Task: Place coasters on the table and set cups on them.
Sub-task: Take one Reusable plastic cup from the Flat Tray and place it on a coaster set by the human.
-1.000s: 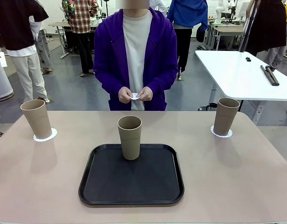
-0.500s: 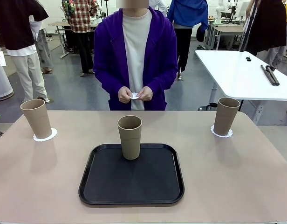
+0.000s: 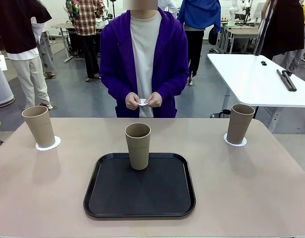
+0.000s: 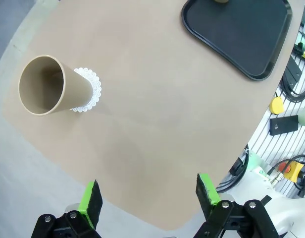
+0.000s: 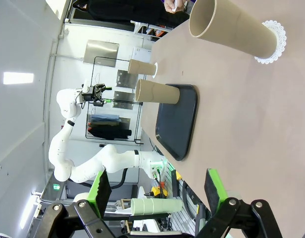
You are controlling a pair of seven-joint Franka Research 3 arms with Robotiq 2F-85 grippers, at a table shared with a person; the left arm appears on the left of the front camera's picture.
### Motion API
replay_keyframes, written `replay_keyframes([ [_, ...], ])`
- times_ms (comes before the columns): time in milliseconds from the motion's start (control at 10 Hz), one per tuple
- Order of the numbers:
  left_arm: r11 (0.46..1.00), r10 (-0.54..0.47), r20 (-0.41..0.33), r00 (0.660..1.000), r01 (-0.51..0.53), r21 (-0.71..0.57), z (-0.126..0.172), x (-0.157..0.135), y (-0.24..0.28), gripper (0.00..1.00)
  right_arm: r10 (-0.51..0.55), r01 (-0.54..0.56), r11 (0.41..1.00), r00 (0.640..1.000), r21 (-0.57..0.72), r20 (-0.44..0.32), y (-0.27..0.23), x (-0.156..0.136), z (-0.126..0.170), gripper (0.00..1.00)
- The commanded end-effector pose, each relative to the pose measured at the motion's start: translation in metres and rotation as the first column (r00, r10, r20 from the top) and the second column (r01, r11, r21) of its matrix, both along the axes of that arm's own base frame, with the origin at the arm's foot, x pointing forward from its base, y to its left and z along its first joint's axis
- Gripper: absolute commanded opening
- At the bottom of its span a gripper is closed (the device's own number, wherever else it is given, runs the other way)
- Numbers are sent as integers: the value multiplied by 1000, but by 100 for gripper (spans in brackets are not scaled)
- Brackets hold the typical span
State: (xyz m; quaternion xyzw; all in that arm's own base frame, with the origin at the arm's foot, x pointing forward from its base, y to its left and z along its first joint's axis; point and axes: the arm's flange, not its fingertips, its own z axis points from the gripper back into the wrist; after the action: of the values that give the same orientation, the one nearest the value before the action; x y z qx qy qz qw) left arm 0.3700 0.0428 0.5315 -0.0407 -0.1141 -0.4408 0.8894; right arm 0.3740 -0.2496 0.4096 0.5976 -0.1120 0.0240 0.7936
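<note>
Three tan cups stand on the beige table (image 3: 251,188). The left cup (image 3: 38,126) is on a white lacy coaster (image 3: 47,145), and the right cup (image 3: 240,123) is on another coaster (image 3: 235,142). The middle cup (image 3: 138,146) stands on the black tray (image 3: 140,198). At the far side, the person's hands hold a small white coaster (image 3: 143,102). My left gripper (image 4: 150,196) hangs open above the table edge, well apart from the left cup (image 4: 51,85) and its coaster (image 4: 92,89). My right gripper (image 5: 157,191) is open and empty, away from the right cup (image 5: 231,27) on its coaster (image 5: 274,42).
A white table (image 3: 256,79) with black tools stands at the back right. Other people stand farther off. Cables and small parts lie beyond the table edge (image 4: 286,114) on the robot's side. A stack of cups (image 5: 156,205) lies near the left arm's base.
</note>
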Motion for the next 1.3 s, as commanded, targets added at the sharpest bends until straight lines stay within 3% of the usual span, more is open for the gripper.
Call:
replay_keyframes([
  [0,1000,0,0,1000,0,0,0,0,0,100,0,0,1000,1000,5,0,-1,1,1,100],
  [100,983,159,12,987,-160,89,-9,-11,-6,100,0,0,1000,1000,5,0,-1,1,1,100],
  [200,929,346,68,936,-352,116,-23,-35,-13,100,0,0,1000,1000,5,0,-1,1,1,100],
  [300,900,412,59,909,-417,127,-36,-62,-23,100,0,0,1000,1000,5,0,-1,1,1,100],
  [500,872,479,-3,878,-476,116,-23,-57,-30,100,0,0,1000,1000,5,0,-1,1,1,100],
  [600,875,481,9,877,-481,58,-31,-64,-29,100,0,0,1000,1000,5,0,-1,1,1,100],
  [700,889,444,36,895,-445,103,-29,-54,-22,100,0,0,1000,1000,5,0,-1,1,1,100],
  [900,878,470,22,883,-470,92,-25,-57,-26,100,0,0,1000,1000,5,0,-1,1,1,100],
  [1000,896,406,-110,907,-419,-144,-30,-55,-3,100,0,0,1000,1000,5,0,-1,1,1,100],
  [1200,793,341,-212,916,-401,-458,-36,-54,46,100,0,0,1000,1000,5,0,-1,1,1,100],
])
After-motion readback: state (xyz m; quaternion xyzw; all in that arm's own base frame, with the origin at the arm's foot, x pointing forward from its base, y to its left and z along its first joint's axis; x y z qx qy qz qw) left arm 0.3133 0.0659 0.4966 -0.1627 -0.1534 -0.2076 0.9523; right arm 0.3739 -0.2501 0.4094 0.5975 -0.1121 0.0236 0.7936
